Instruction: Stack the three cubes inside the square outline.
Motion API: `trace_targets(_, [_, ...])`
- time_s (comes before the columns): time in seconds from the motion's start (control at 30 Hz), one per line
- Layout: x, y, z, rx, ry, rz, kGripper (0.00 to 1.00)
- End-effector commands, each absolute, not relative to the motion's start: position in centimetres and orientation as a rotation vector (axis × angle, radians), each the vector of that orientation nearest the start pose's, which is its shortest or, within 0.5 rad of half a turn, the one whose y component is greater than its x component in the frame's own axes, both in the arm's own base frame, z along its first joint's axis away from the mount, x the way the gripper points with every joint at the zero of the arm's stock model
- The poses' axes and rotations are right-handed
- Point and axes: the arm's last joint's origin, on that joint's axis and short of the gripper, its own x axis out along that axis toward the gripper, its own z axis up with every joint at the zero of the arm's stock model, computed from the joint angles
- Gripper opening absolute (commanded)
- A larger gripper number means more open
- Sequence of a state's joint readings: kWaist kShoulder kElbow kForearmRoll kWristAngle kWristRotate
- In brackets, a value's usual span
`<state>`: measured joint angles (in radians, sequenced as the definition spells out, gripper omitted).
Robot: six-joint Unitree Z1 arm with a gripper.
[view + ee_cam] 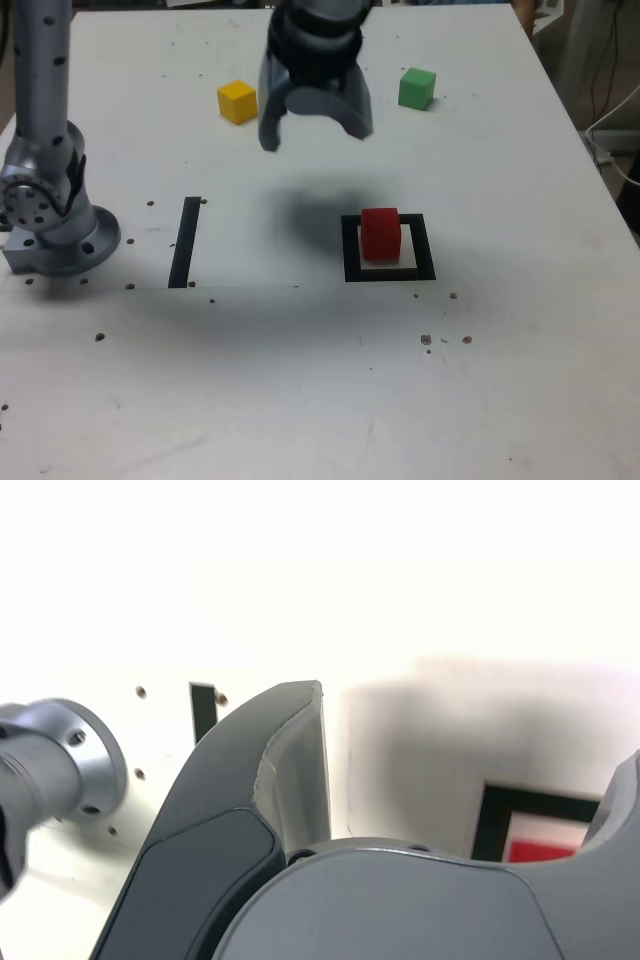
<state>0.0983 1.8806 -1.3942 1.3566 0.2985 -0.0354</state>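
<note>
Reading the exterior view from its left: my arm's grey base (55, 235) sits bolted at the table's (300, 400) left edge, with the arm column rising out of frame above it. Next comes one narrow black strip (184, 242), lying flat on the white surface and running front to back. It is apart from everything else.

Further right, toward the far side of the table, I count one yellow cube (238, 101), resting on the bare surface. Just to its right my gripper (315, 125) hangs in the air above the table, jaws spread wide and holding nothing; its shadow falls on the table below, between the strip and the square outline (388, 272). In the wrist view one dark jaw fills the foreground and the gap beside it is empty.

Right of centre lies that one square outline, a thick black frame with a white centre. One red cube (380, 234) stands inside it, on the white centre, toward the frame's left side. The wrist view catches a corner of that frame and a sliver of red (545, 851).

Farthest right, on the far side, is one green cube (417, 88), alone on the table, well apart from the yellow one.

That makes three cubes: one in the square, two outside it, none stacked.
</note>
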Motion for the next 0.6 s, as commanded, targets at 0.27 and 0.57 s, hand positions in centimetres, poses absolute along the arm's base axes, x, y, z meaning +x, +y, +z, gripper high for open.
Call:
trace_targets(0.27, [26.0, 12.4, 27.8, -0.079, 1.877, 0.407, 0.99])
trace_targets(0.57, [23.2, 18.5, 27.6, -0.328, 1.85, 0.517, 0.99])
